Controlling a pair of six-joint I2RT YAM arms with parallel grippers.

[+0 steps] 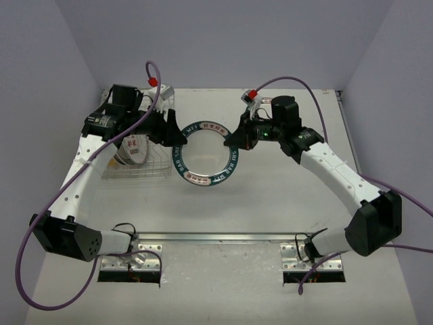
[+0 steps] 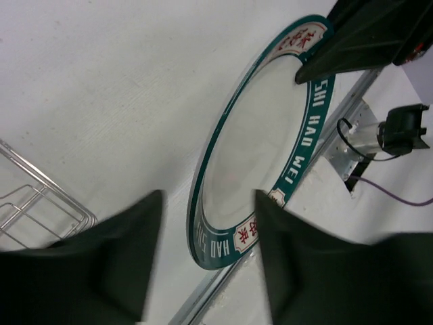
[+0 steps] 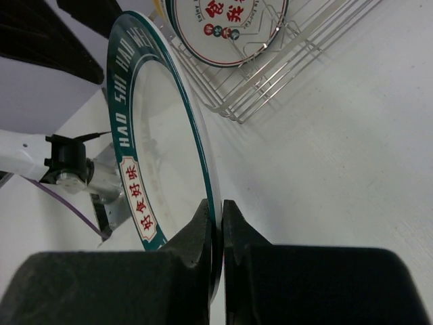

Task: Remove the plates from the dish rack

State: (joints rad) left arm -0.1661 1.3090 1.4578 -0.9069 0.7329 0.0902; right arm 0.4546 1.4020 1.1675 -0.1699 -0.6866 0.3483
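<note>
Closest in, at left: left gripper (image 2: 208, 203) about half open, holding nothing, poised at the left edge of a teal-rimmed plate (image 1: 206, 152), with the dish rack (image 1: 139, 172) just beside it on the table (image 1: 270, 203) and a second plate (image 3: 226, 27) with red centre marks standing in its wires. Between both arms: teal-rimmed plate out of the rack, just right of it, over the table. At right: right gripper (image 3: 218, 206) pinching that plate's right rim, one finger on either face.
</note>
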